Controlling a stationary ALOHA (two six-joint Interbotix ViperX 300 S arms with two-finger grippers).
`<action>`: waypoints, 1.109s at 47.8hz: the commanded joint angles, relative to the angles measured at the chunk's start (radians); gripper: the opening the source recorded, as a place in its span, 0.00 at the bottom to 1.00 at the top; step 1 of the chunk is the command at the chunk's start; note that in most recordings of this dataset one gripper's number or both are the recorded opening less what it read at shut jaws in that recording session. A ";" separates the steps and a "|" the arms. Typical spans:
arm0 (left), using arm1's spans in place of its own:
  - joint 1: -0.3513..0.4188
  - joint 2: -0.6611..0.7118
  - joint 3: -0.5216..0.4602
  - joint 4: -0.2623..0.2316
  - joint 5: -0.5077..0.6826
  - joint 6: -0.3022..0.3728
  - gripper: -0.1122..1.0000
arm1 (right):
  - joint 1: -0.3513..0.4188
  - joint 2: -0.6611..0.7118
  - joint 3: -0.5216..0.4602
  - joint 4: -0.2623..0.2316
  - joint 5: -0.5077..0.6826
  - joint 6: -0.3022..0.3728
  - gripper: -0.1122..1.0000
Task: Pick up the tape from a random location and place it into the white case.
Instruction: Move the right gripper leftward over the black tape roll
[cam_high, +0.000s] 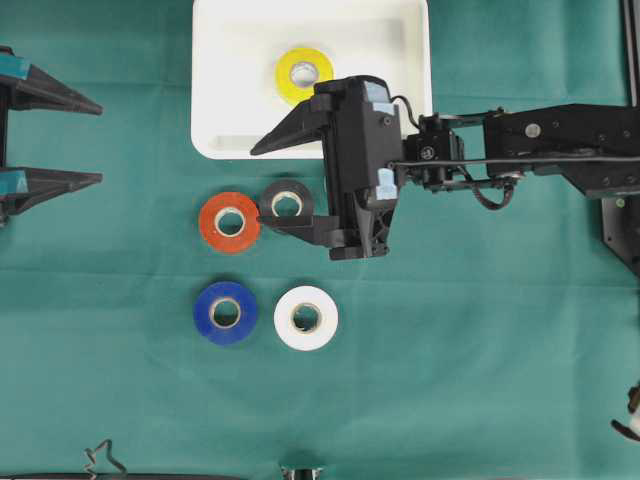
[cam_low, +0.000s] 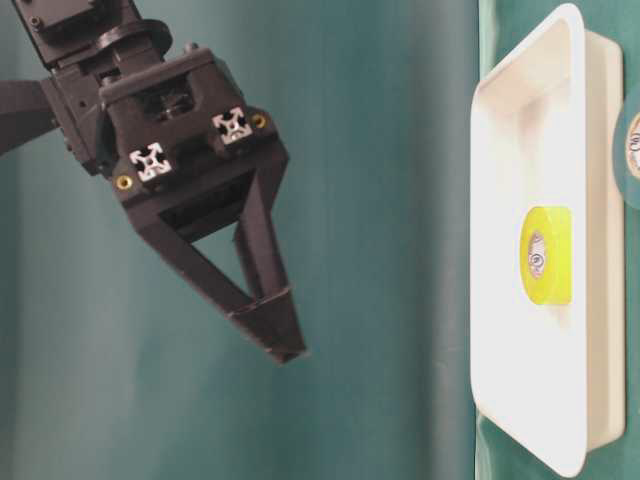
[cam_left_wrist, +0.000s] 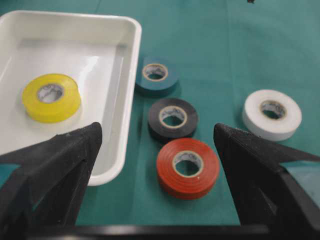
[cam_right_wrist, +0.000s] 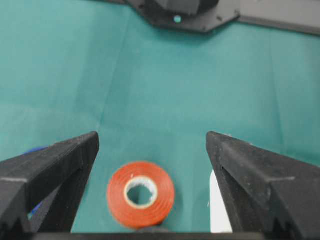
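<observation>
The white case (cam_high: 405, 40) lies at the back with a yellow tape roll (cam_high: 305, 72) inside it, also seen in the left wrist view (cam_left_wrist: 51, 97). On the green cloth in front are a black tape (cam_high: 287, 203), a red tape (cam_high: 229, 221), a blue tape (cam_high: 225, 312) and a white tape (cam_high: 306, 318). My right gripper (cam_high: 260, 185) is open and empty, its lower finger over the black roll; the red tape (cam_right_wrist: 141, 194) shows between its fingers. My left gripper (cam_high: 98, 143) is open and empty at the left edge, far from the rolls.
A teal tape (cam_left_wrist: 157, 76) lies beside the case's wall (cam_left_wrist: 131, 75); from overhead the right gripper hides it. The right arm (cam_high: 540, 150) stretches in from the right. A metal clip (cam_high: 103, 460) lies at the front edge.
</observation>
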 joint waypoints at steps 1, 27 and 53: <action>-0.002 0.009 -0.009 -0.002 -0.011 -0.002 0.99 | -0.003 -0.006 -0.044 0.005 0.074 0.020 0.92; -0.002 0.009 -0.008 -0.002 -0.009 -0.002 0.99 | -0.003 0.117 -0.267 0.003 0.618 0.057 0.92; -0.002 0.009 -0.008 0.000 -0.011 -0.002 0.99 | -0.003 0.149 -0.321 -0.003 0.706 0.055 0.92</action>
